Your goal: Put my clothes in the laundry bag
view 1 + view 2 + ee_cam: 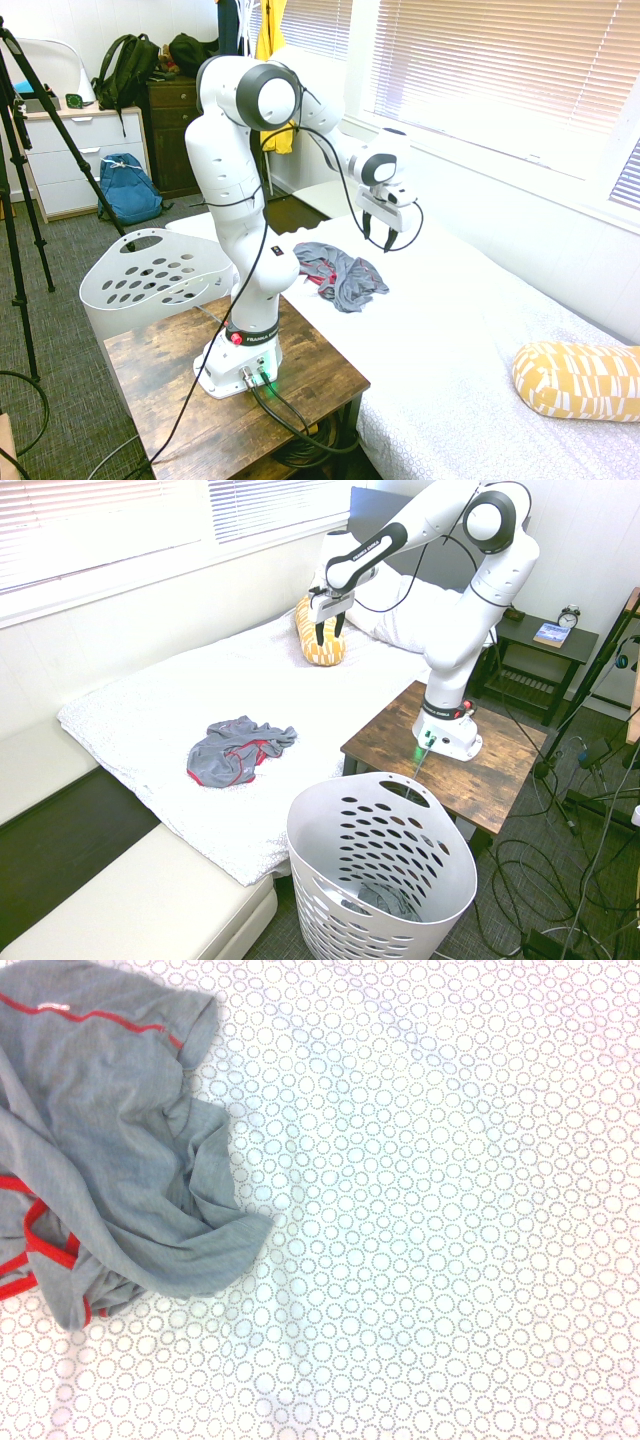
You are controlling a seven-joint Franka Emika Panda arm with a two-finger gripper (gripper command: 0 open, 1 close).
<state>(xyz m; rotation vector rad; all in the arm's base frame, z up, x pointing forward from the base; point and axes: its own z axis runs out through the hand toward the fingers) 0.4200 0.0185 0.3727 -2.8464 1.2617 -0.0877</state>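
1. Tool (378, 238): fingers spread wide, pointing down, holding and touching nothing, above the bed (480, 320).
2. Clothes (340, 272): crumpled on the bed, below and beside the tool, apart from it.
3. Basket (380, 870): on the floor beside the bed.

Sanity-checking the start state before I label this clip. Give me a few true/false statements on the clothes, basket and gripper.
1. The grey clothes with red trim lie on the white bed cover. True.
2. The gripper is shut on the clothes. False: it hangs open above the bed, holding nothing.
3. The white laundry basket stands on the floor beside the wooden table. True.
4. The yellow patterned pillow is inside the basket. False: it lies on the bed.
5. The clothes touch the basket. False: they lie apart from it, on the bed.
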